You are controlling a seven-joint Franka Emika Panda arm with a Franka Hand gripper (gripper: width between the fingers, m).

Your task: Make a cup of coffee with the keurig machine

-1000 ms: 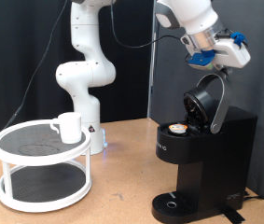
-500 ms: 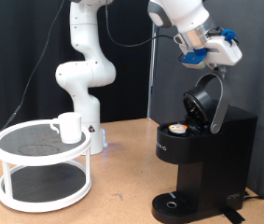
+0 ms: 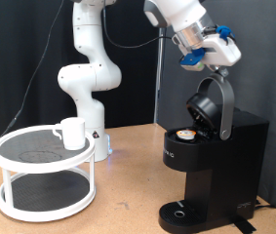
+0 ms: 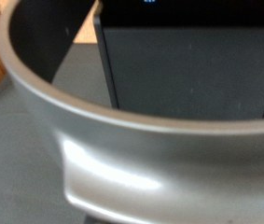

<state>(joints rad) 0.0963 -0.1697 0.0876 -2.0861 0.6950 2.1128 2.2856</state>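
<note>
The keurig machine [image 3: 216, 161] stands at the exterior view's right, its rounded lid [image 3: 206, 105] raised open on a silver handle [image 3: 222, 97]. A small white pod with a tan top [image 3: 184, 134] sits in the open chamber. My gripper [image 3: 204, 58], with grey fingers, is just above the lid at the handle's top. The wrist view is filled by the curved silver handle [image 4: 122, 131] with the black machine body [image 4: 187, 65] behind it; no fingers show there. The cup [image 3: 72, 133], a white mug, stands on a rack at the left, far from the gripper.
The white two-tier round rack [image 3: 40, 156] stands on the wooden table at the exterior view's left. The arm's white base [image 3: 87, 78] rises behind it. The machine's drip base [image 3: 181, 214] is at the bottom.
My gripper has moved towards the exterior view's left. The lid and its handle have swung a little the same way with it. The cup has not moved.
</note>
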